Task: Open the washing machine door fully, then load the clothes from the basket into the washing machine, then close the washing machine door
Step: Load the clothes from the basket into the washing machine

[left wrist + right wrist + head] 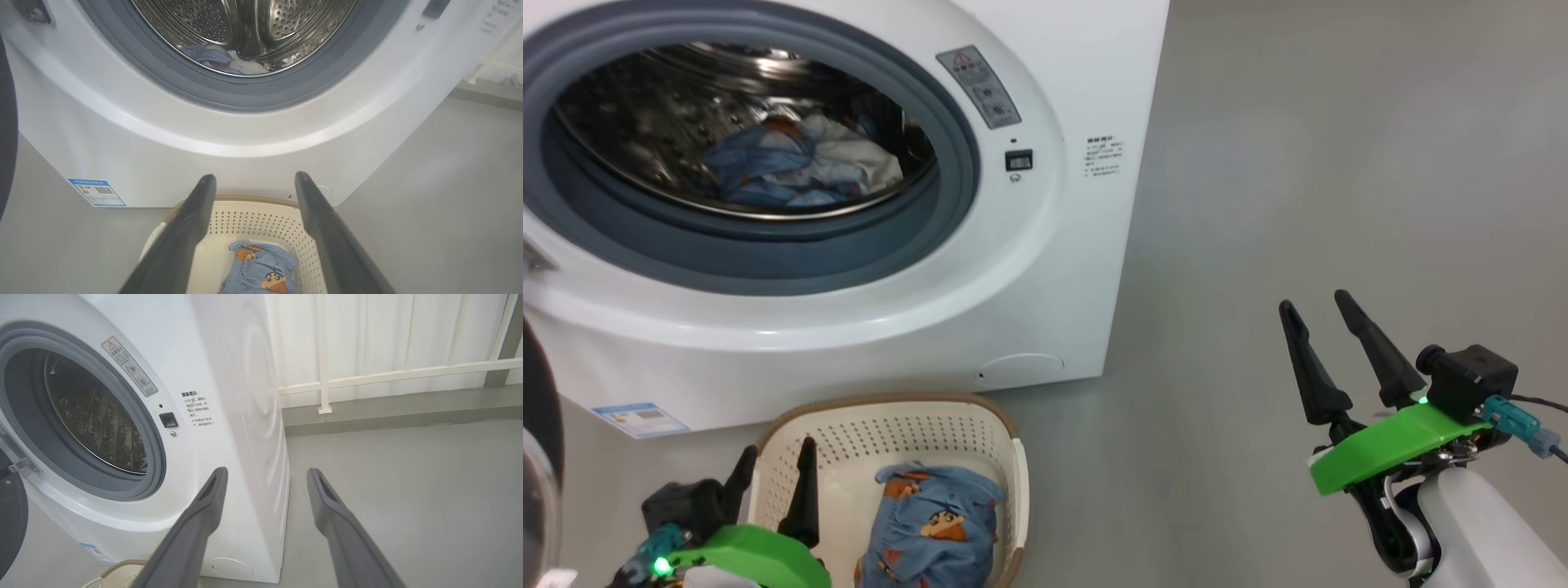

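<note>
The washing machine (1029, 269) stands with its door (539, 425) swung out to the left, so that only a slice of the black rim shows. Light blue and cream clothes (792, 163) lie in the steel drum. The cream basket (882, 433) sits on the floor in front and holds one blue piece printed with cartoon faces (935, 523). My left gripper (778, 449) is open over the basket's left side with nothing between its fingers; the left wrist view looks past the left gripper (255, 179) at that piece (261, 273). My right gripper (1314, 301) hangs open above the floor, right of the machine.
Bare grey floor (1339, 163) spreads to the right of the machine. A white railing (367, 373) and a low kerb run along the back wall. The blue-white label (641, 418) and the round flap (1021, 367) mark the machine's lower front.
</note>
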Available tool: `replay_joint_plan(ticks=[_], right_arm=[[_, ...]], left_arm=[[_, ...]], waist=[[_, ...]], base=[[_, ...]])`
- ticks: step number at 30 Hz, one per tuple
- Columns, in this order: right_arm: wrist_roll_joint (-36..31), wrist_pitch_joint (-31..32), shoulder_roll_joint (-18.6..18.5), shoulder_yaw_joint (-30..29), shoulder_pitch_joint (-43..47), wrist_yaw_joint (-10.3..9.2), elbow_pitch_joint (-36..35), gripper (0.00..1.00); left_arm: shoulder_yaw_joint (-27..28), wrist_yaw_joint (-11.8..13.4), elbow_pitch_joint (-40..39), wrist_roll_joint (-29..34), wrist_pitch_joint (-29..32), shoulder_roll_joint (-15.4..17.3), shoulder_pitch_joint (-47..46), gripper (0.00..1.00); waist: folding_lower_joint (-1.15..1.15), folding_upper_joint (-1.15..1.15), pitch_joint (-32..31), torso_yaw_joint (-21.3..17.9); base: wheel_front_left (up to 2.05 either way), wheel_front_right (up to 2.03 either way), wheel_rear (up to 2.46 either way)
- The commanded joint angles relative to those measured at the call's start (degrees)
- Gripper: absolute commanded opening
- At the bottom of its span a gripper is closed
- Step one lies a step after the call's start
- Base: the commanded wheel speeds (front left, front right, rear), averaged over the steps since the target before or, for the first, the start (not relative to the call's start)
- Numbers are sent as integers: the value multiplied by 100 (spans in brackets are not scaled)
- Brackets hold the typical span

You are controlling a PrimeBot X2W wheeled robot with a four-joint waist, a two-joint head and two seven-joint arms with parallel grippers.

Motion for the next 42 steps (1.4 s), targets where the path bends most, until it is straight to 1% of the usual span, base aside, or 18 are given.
replay_joint_plan(ticks=[1,10,17,18,24,28,32,33,34,42], right_arm=[[-37,-46,-15,65,-176,32,-165,100],[-191,-46,140,-6,-425,32,-293,100],[-314,-46,304,-52,-638,32,-407,100],[-314,-46,304,-52,-638,32,-407,100],[-419,-46,407,-145,-867,32,-542,100],[-479,-46,489,-173,-993,32,-622,100],[-529,-46,609,-170,-1116,32,-707,100],[-529,-46,609,-170,-1116,32,-707,100],[-544,-46,655,-167,-1168,32,-748,100],[-617,-46,815,-160,-1294,32,-908,100]], left_arm=[[143,-76,126,-35,-2,125,-378,100],[-48,-449,1626,-103,1,153,-1227,100],[-291,-608,2574,-115,-59,173,-1950,100],[-291,-608,2574,-115,-59,173,-1950,100],[-625,-656,3239,-156,55,198,-2440,100],[-919,-659,3441,-279,166,231,-2704,100],[-1316,-660,3631,-426,351,334,-2965,100],[-1316,-660,3631,-426,351,334,-2965,100],[-1434,-660,3729,-486,410,385,-3059,100],[-1703,-661,4136,-666,532,589,-3459,100]], waist=[[0,0,294,-136],[0,0,991,-371],[0,0,1639,-511],[0,0,1639,-511],[0,0,2210,-655],[0,0,2579,-760],[0,0,3022,-901],[0,0,3022,-901],[0,0,3190,-966],[0,0,3815,-1237]], base=[[0,0,0],[0,0,0],[0,0,0],[0,0,0],[0,0,0],[0,0,0],[0,0,0],[0,0,0],[0,0,0],[0,0,0]])
